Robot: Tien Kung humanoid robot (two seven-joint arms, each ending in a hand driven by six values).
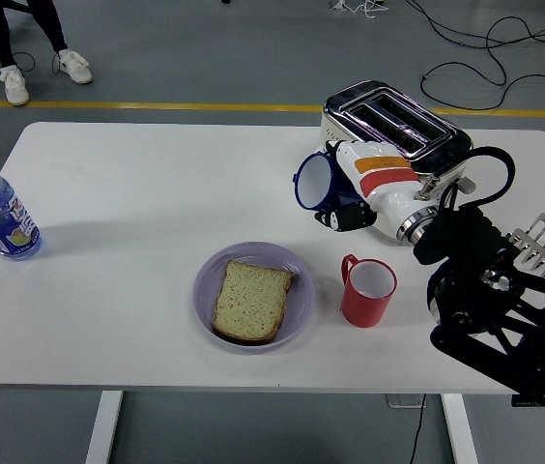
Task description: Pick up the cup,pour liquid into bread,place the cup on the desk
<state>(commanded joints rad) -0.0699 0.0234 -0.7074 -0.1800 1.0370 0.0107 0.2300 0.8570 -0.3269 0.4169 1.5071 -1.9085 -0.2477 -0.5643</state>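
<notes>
Blue cup (315,181) (tipped sideways) in right hand (350,198).

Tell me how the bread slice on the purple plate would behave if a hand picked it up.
The bread slice looks thin and porous, so probably light and soft, likely to sag or tear if pinched at one edge. It lies flat inside the purple plate, whose raised rim would probably hinder sliding it out sideways.

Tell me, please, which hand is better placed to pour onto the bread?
The right hand: it grips the blue cup, tipped toward the bread on the purple plate. No left arm shows.
</notes>
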